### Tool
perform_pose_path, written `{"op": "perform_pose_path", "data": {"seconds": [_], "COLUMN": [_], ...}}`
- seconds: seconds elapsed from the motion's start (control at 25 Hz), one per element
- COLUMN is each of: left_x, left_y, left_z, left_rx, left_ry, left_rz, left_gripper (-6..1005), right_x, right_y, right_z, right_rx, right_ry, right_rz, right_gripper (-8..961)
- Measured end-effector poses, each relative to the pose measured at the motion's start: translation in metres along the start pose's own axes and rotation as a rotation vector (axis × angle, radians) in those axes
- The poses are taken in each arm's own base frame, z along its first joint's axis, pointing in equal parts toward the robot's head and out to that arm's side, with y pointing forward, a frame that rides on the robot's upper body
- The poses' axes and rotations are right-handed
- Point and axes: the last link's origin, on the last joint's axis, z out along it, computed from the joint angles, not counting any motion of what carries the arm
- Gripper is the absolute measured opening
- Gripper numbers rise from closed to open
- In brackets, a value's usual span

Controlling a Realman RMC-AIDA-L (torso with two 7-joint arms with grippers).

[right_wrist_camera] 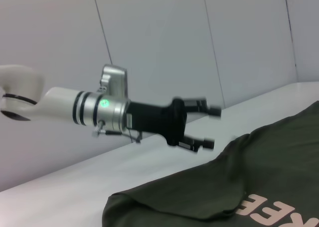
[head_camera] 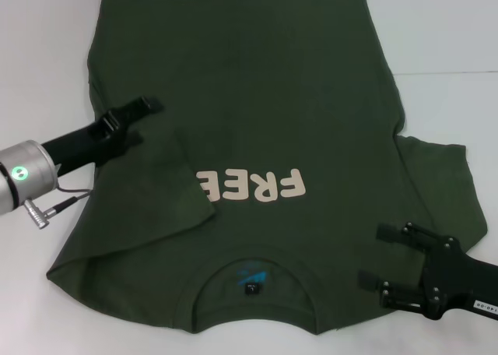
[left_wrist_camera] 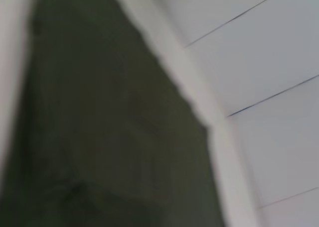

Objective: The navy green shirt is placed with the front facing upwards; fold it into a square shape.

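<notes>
On the white table (head_camera: 451, 36): dark olive-green cotton T-shirt (head_camera: 257, 98) flat, cream "FREE" print up, collar near, left sleeve folded inward.
Left gripper (head_camera: 142, 120) over shirt's left edge, jaws wide, apparently empty. Right gripper (head_camera: 377, 255) near right shoulder, jaws wide.

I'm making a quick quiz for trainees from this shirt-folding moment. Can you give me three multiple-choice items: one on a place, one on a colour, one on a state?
1. Where is the left gripper?
A. Over the shirt's left side
B. On the collar
C. Off the table

2. What colour is the lettering on the olive green shirt?
A. Blue
B. Cream
C. Red

3. How does the shirt's left sleeve lie?
A. Spread outward
B. Folded in over the front
C. Rolled up

Answers: 1 A, the head view shows it above the shirt's left part. 2 B, "FREE" is cream. 3 B, the flap covers the word's end, while the right sleeve lies spread out.
</notes>
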Motion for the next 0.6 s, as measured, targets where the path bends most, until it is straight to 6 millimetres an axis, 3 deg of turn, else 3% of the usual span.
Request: {"op": "perform_pose_path", "data": {"seconds": [0.28,0.6], "left_x": [0.0,-0.015], "left_y": [-0.001,-0.004], "left_z": [-0.033,-0.08], "left_rx": [-0.08,-0.147], "left_ry": [-0.064,-0.213], "left_rz": [0.048,0.254], "left_gripper": [921,920], "right_x": [-0.003,-0.033], "right_y": [-0.002,-0.026], "right_z": [0.0,-0.002], "right_rx": [-0.001,0.012], "right_ry": [0.0,0.039], "right_rz": [0.044,0.238], "right_gripper": [928,927]}}
